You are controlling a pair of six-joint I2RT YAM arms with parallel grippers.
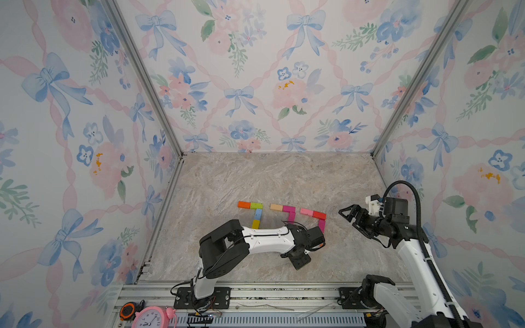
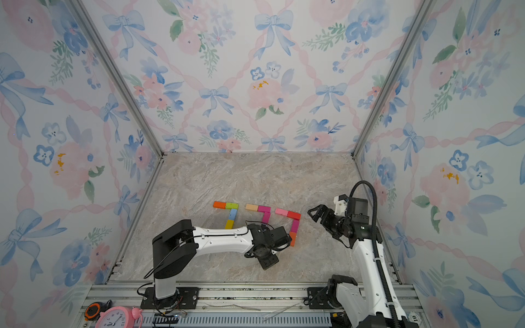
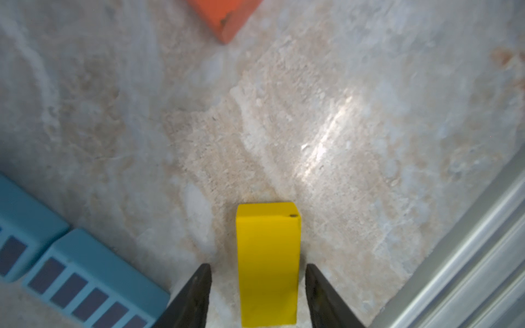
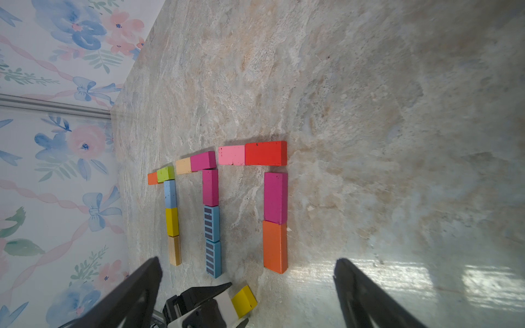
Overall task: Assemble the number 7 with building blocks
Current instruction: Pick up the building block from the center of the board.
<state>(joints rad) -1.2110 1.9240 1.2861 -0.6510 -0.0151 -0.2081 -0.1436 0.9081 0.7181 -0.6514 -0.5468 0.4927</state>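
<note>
On desk (image 3: 284, 113), off the stem end of right 7 (image 1: 318, 215): loose yellow blk (image 3: 267, 241), plain, flat on its broad face, near orange blk (image 4: 275, 245) but not touching, skewed off the stem line.

Left pincer (image 3: 258, 267): open, one finger each side of yellow blk, gap showing both sides, no contact. Striped blue pair (image 4: 212, 241) lies just beside it.

Right 7, 4 pcs: bar = pink blk (image 4: 231, 155) + red blk (image 4: 265, 153), touching. Stem = magenta blk (image 4: 275, 197) + orange blk, touching, w/ small gap under red blk.

Mid 7 (image 1: 289, 211), 5 pcs: bar = tan blk (image 4: 183, 166) + one of magenta pair (image 4: 210, 187). Stem = other magenta + striped blue pair, end to end.

Left 7 (image 1: 257, 211), 5 pcs: bar = orange end blk (image 4: 152, 178) + green blk (image 4: 165, 173). Stem = lt-blue blk (image 4: 170, 193), second yellow blk (image 4: 172, 221), lined-wood blk (image 4: 174, 250).

Right pincer (image 1: 348, 217): wide open, nothing between fingers, held above desk just beyond right 7, pointing toward it.
</note>
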